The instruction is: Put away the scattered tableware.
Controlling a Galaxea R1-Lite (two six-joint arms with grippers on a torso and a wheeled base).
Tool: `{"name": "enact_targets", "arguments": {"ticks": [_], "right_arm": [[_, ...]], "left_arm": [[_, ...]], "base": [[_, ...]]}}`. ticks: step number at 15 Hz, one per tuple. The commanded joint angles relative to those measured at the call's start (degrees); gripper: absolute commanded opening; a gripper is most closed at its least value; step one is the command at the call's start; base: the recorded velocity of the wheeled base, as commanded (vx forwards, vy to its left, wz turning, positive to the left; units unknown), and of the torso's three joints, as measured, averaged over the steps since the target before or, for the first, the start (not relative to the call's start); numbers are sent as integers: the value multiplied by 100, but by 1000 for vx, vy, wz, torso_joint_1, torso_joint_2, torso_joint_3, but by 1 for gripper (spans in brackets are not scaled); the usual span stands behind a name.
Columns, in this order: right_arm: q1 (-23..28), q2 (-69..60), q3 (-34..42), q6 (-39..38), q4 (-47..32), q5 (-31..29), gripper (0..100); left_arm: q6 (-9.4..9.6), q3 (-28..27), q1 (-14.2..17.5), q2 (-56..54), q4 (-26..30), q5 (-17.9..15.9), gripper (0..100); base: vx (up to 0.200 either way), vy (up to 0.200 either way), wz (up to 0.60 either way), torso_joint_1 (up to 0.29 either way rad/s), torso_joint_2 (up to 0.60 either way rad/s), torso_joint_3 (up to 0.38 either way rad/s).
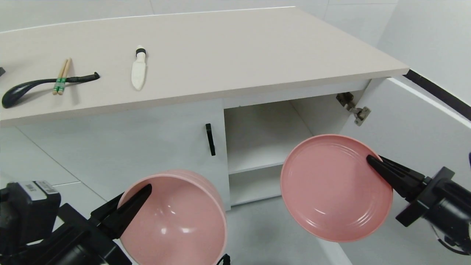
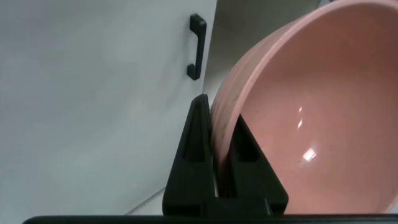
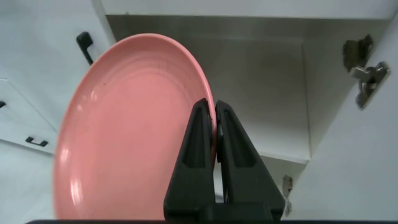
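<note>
The pink bowl (image 1: 180,221) hangs in front of the closed cabinet door (image 1: 128,147), below the counter's (image 1: 228,51) front edge. The left gripper (image 1: 147,188) is clamped on its rim, one finger inside and one outside. The pink plate (image 1: 331,191), tilted up on edge, is before the open compartment (image 1: 265,143), with the right gripper (image 1: 369,159) pinched shut on its rim. Bowl and plate are apart. Near the counter's front-left edge lies a black spoon (image 1: 22,90) with chopsticks (image 1: 61,76) across its handle. A white knife (image 1: 139,70) lies apart from them, toward the middle. The right door (image 1: 412,121) stands open.
</note>
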State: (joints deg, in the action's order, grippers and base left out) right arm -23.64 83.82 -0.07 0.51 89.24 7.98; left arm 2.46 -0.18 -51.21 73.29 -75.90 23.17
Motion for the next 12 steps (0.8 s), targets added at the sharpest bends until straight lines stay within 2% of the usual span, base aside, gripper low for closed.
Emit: {"name": "enact_targets", "arguments": {"ticks": [1, 6, 10, 12], "right_arm": [[-1, 11, -1, 2, 6, 1, 0], [-9, 29, -1, 2, -3, 1, 0], [-1, 38, -1, 2, -530, -7, 0], [-1, 29, -1, -7, -776, -7, 0]], "left_arm": [[0, 1, -3, 10, 5, 3, 0], [-9, 1, -3, 10, 40, 3, 0], [17, 1, -3, 1, 365, 3, 0], [-79, 1, -3, -8, 541, 20, 0]], "base": [[0, 0, 0, -246, 349, 154], [0, 0, 0, -213, 327, 130], [0, 0, 0, -29, 194, 62], [0, 0, 0, -6, 28, 21]]}}
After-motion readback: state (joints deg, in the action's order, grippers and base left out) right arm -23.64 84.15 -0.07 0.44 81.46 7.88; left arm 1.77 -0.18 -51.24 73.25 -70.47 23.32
